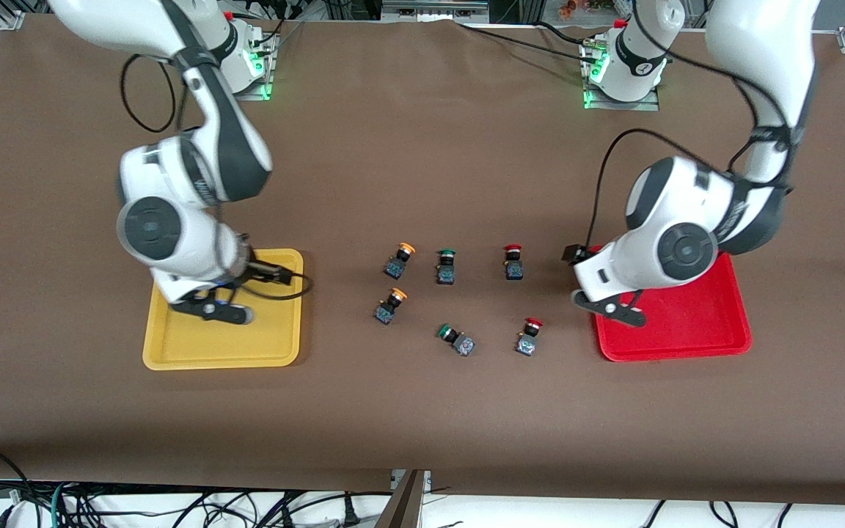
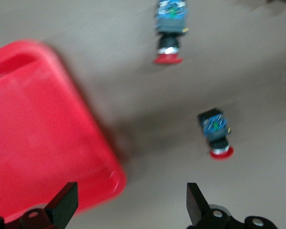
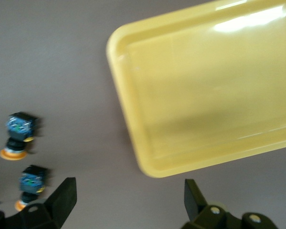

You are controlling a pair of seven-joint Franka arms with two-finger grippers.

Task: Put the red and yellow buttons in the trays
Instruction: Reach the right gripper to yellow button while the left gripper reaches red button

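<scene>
The yellow tray [image 1: 276,345] lies toward the right arm's end and the red tray [image 1: 694,323] toward the left arm's end; both are empty. Between them stand two yellow-capped buttons [image 1: 398,260] [image 1: 390,306] and two red-capped buttons [image 1: 513,262] [image 1: 529,336]. My right gripper [image 1: 221,308] is open and empty over the yellow tray [image 3: 205,86]; its wrist view shows both yellow buttons [image 3: 16,133] [image 3: 31,186]. My left gripper [image 1: 609,306] is open and empty over the red tray's [image 2: 38,129] edge; its wrist view shows both red buttons [image 2: 170,33] [image 2: 215,133].
Two green-capped switches [image 1: 446,265] [image 1: 455,339] stand among the buttons, one between the yellow and red ones, the other lying tilted nearer the front camera. Bare brown table surrounds the trays and buttons.
</scene>
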